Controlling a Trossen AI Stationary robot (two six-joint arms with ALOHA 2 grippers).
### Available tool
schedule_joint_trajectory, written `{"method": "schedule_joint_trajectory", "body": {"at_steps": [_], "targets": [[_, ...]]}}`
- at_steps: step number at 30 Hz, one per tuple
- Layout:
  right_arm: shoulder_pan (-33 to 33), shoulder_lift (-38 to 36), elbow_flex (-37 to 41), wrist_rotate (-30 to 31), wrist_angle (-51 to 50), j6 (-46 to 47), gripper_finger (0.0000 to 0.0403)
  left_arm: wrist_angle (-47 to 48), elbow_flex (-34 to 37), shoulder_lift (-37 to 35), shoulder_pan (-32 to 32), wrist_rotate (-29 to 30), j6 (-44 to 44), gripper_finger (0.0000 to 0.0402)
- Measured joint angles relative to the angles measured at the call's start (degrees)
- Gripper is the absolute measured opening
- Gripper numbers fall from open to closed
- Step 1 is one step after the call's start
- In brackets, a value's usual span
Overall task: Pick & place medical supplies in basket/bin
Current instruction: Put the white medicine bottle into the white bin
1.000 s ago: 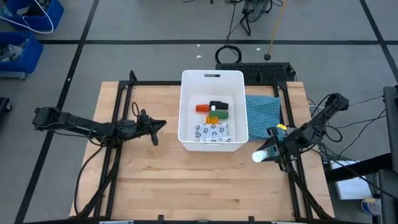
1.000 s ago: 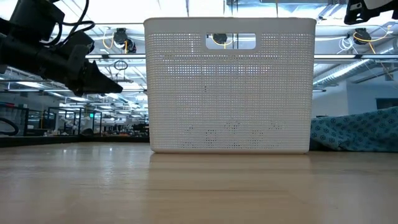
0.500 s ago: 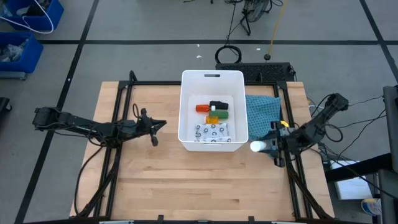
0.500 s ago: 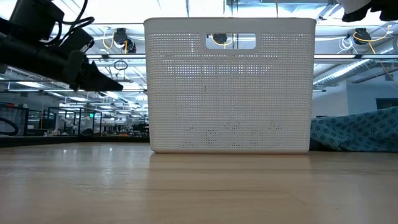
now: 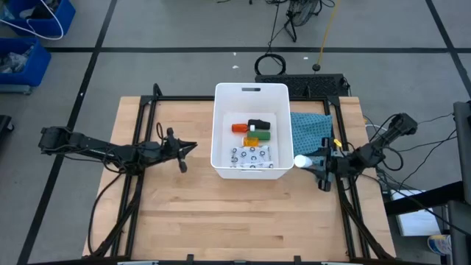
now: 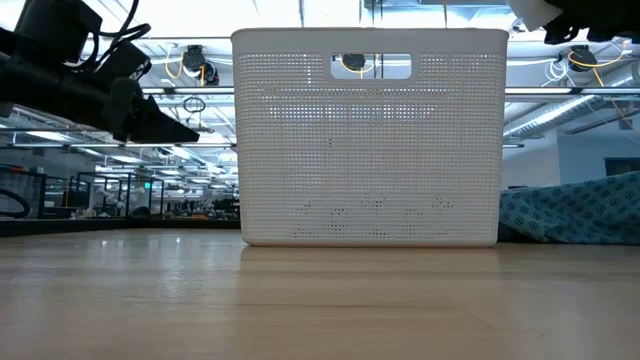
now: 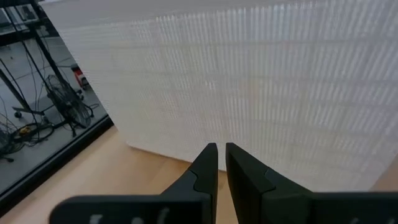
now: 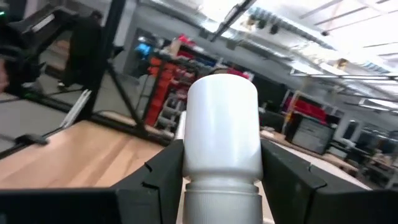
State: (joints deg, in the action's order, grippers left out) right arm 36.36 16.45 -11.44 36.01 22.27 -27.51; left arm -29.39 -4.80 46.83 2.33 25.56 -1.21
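The white cylinder (image 5: 302,160) sits in my right gripper (image 5: 316,165), just off the near right corner of the white tub (image 5: 250,90); the right wrist view shows the cylinder (image 8: 222,124) close up, and the low view shows it (image 6: 530,10) above the tub's rim height. Inside the tub lie the patterned packet (image 5: 250,155), red bottle (image 5: 240,128), orange bottle (image 5: 251,140), black piece (image 5: 258,123) and green-white box (image 5: 263,135). My left gripper (image 5: 190,146) hovers shut, left of the tub. My right gripper pinches the white cylinder between its two fingers (image 8: 161,171), which lie on opposite sides of its ribbed rear part (image 8: 221,186). The fingers come level from the table's right. The cylinder sticks out past the fingertips toward the tub, lifted clear of the table.
A teal patterned cloth (image 5: 309,131) lies on the table against the tub's right wall, under the right arm's reach. Black frame rails (image 5: 140,132) cross the table on both sides. Bare wood (image 5: 235,213) spreads in front of the tub.
My right gripper has carried the white cylinder toward the table's far edge and a little left, closing on the tub's near right corner. In the low view the cylinder has come into sight at the top right. The left arm has kept still.
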Motion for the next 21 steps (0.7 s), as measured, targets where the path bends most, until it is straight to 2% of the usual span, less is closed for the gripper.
{"method": "schedule_joint_trajectory", "body": {"at_steps": [5,10,16,21], "targets": [[-3.3,2.0,-1.6,3.4,6.3,-3.4,0.0168,-1.6,0.0,0.0,0.0,0.0,0.2,0.0037],[-8.8,6.6,-11.8,3.1,-3.3,-5.7,0.0168,-2.3,0.0,0.0,0.0,0.0,0.1,0.0037],[-18.5,17.2,-28.0,3.1,-19.4,-5.7,0.0167,-4.6,0.0,0.0,0.0,0.1,-0.5,0.0037],[-28.6,24.9,-36.3,0.9,-20.6,-13.1,0.0167,-4.9,0.0,0.0,0.0,0.1,-0.6,0.0037]]}}
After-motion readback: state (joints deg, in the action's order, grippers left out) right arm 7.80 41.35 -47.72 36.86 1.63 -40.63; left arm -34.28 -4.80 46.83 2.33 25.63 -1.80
